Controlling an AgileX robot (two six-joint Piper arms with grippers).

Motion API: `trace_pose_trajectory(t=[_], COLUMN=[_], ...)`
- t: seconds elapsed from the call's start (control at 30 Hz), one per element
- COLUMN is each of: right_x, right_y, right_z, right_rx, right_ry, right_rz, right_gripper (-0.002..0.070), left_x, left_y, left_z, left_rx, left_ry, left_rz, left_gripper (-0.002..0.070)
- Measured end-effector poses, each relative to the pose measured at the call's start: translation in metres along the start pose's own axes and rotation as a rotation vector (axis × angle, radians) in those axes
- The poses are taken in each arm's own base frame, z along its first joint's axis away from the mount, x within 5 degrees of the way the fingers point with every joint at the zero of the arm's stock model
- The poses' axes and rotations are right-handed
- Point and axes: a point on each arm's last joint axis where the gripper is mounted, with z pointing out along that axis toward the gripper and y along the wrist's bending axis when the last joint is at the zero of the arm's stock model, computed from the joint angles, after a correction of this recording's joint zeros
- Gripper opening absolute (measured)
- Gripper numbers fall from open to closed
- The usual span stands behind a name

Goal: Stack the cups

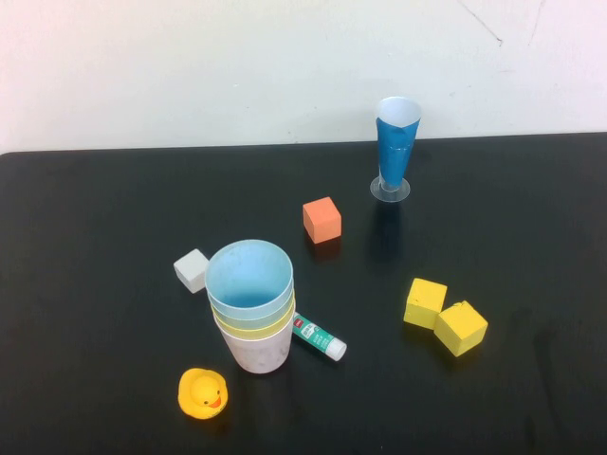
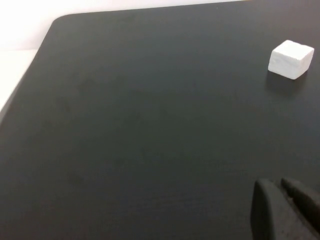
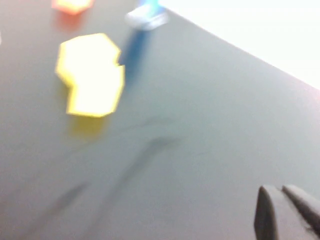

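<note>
The cups (image 1: 249, 308) stand nested in one upright stack near the table's middle front. The light blue cup (image 1: 248, 276) is on top. Under it show the rims of the pale green cup (image 1: 226, 313) and the yellow cup (image 1: 248, 333), and the pale pink cup (image 1: 258, 356) is at the bottom. Neither arm shows in the high view. In the left wrist view my left gripper (image 2: 277, 186) is shut and empty over bare black table. In the right wrist view my right gripper (image 3: 277, 191) is also shut and empty, away from the cups.
A white cube (image 1: 192, 270) lies left of the stack. A glue stick (image 1: 319, 337) lies by its right side and a rubber duck (image 1: 202, 392) in front. An orange cube (image 1: 321, 220), two yellow cubes (image 1: 443, 315) and a blue cone glass (image 1: 395, 147) stand further right and back.
</note>
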Motion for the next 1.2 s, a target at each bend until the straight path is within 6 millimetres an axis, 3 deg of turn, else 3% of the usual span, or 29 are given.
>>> trace_pose_trajectory(t=[0.17,0.37,1.2], right_x=[0.025,0.042,0.042], right_y=[-0.002,-0.001,-0.001], right_z=[-0.003,-0.005,-0.006], right_rx=[0.223,0.273,0.278], right_ry=[-0.083,0.070,0.079], right_rz=[0.087,0.136,0.155], right_gripper=[-0.0001,-0.0001,-0.0001], left_x=[0.000,0.000,0.000], left_y=[0.000,0.000,0.000], left_z=[0.000,0.000,0.000], left_rx=[0.000,0.000,0.001], left_ry=[0.000,0.000,0.002], left_rz=[0.001,0.001,-0.001], left_gripper=[0.0001,0.0001,0.0001])
